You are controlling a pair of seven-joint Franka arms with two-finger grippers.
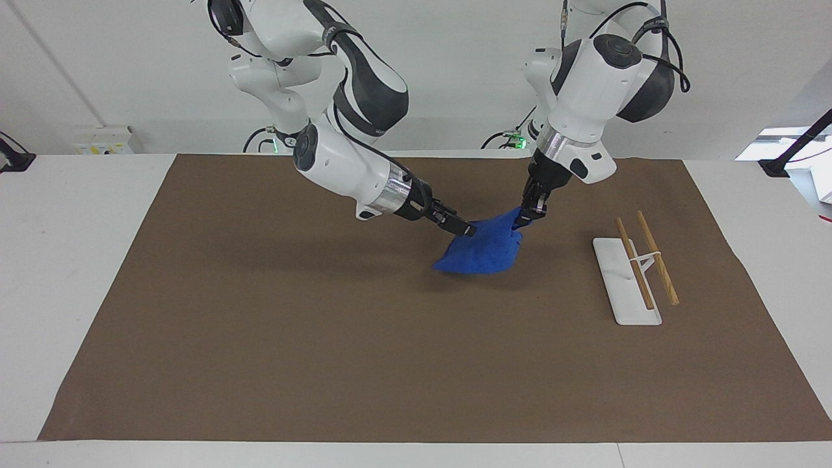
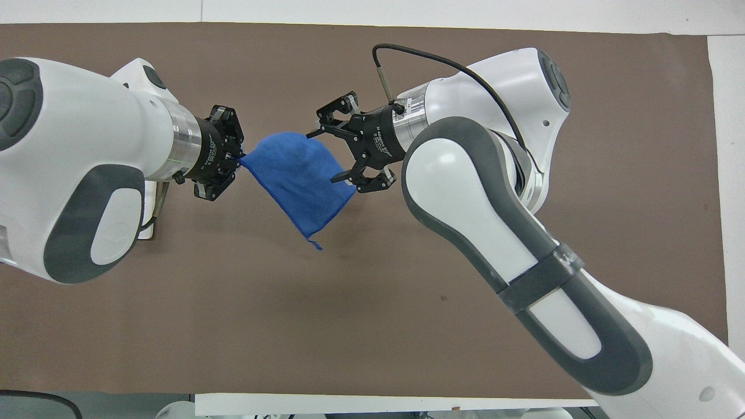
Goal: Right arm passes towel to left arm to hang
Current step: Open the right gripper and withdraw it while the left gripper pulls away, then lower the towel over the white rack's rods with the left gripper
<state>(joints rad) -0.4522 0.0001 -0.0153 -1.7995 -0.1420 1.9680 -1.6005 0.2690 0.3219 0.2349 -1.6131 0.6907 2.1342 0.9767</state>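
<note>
The blue towel hangs spread out above the brown mat, with its small loop at the lowest corner. My left gripper is shut on one corner of the towel, which also shows in the overhead view beside that gripper. My right gripper is at the towel's other upper edge. In the overhead view its fingers stand wide apart, one on each side of that edge, and do not pinch it.
A white rack base with two wooden rods stands on the mat toward the left arm's end of the table. In the overhead view only a bit of it shows under the left arm. The brown mat covers most of the table.
</note>
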